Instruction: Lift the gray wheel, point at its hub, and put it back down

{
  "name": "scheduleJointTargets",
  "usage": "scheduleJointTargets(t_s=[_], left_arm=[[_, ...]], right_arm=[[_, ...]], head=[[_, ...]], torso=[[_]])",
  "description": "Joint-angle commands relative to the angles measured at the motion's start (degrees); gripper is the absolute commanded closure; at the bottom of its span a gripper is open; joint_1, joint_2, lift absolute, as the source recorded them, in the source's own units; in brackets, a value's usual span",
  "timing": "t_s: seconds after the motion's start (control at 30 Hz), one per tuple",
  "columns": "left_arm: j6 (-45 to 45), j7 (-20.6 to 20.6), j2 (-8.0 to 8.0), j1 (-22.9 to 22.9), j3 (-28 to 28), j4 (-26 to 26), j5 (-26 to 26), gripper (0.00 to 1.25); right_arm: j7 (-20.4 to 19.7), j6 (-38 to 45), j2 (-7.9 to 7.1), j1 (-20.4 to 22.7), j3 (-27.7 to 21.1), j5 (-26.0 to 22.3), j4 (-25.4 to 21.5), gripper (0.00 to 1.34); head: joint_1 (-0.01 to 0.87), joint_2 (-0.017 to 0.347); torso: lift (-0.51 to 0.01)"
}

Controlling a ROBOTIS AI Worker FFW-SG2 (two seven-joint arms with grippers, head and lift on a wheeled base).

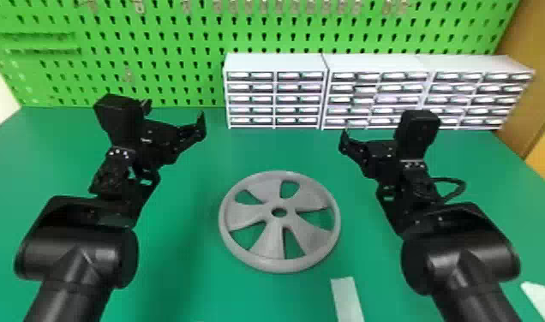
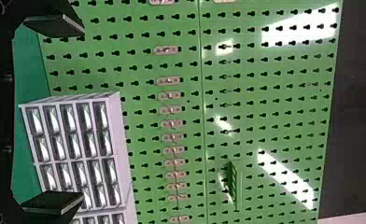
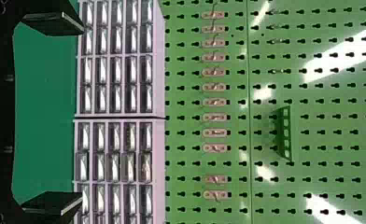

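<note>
The left gripper and right gripper hang level over the bench, jaws wide apart on each. Between and nearer, the gray wheel lies flat, a pale strip just beside; drawer cabinets line the green pegboard beyond

From my seat I see the gray wheel lying flat on the green tabletop, just below the middle of my head view; it is a smooth matte disc with a thick rounded rim, five broad spokes and five tapering openings (I count them twice, and green shows through); its hub faces up at the center, pierced by a small round hole; the whole wheel looks intact.
</note>
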Motion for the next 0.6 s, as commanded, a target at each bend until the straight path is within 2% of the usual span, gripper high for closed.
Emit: scheduleJointTargets(t_s=[0.0,0.57], left_arm=[[0.00,0.00,0.00,-0.01,-0.04,0.10,0.06,0.06],[0.00,0.00,0.00,-0.01,-0.04,0.19,0.41,0.06]], right_arm=[[0.00,0.09,-0.06,0.00,0.00,-0.11,0.00,0.06],[0.00,0.18,-0.06,0.09,0.09,-0.46,0.00,0.06]], head=[[0.692,0.048],[0.692,0.048]], torso=[[-0.088],[-0.088]])
